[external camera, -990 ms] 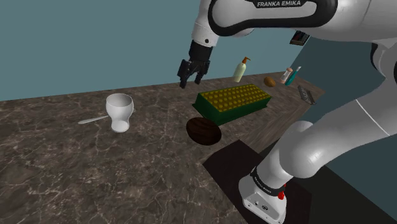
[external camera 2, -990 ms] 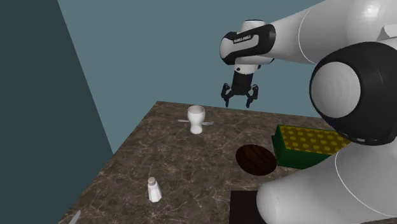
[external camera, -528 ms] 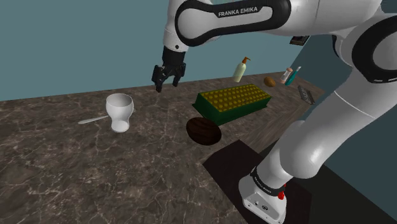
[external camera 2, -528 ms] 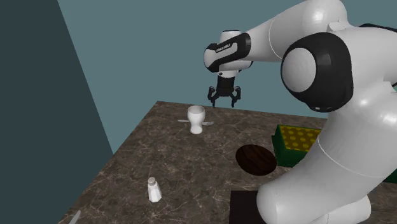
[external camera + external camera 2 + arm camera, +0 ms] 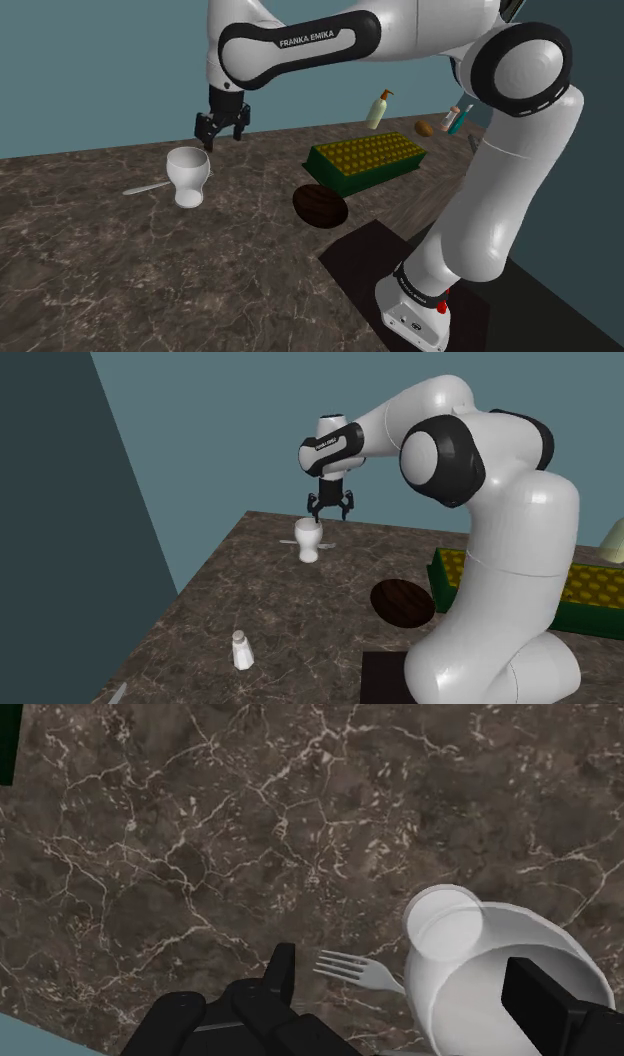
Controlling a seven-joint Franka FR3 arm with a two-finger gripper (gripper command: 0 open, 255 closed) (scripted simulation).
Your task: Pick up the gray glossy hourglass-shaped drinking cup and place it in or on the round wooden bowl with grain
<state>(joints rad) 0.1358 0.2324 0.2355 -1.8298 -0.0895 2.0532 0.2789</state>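
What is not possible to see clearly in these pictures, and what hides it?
1. Second exterior view: the middle of the green tray is hidden behind the arm.
2. Second exterior view: a pale thing is cut off by the bottom edge and cannot be identified.
3. Shoulder view: the brown item far back is too small to name.
4. Wrist view: the fork has its handle hidden behind the white cup.

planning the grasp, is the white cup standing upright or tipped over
Upright: the cup stands on its foot on the dark marbled counter, open rim facing up.
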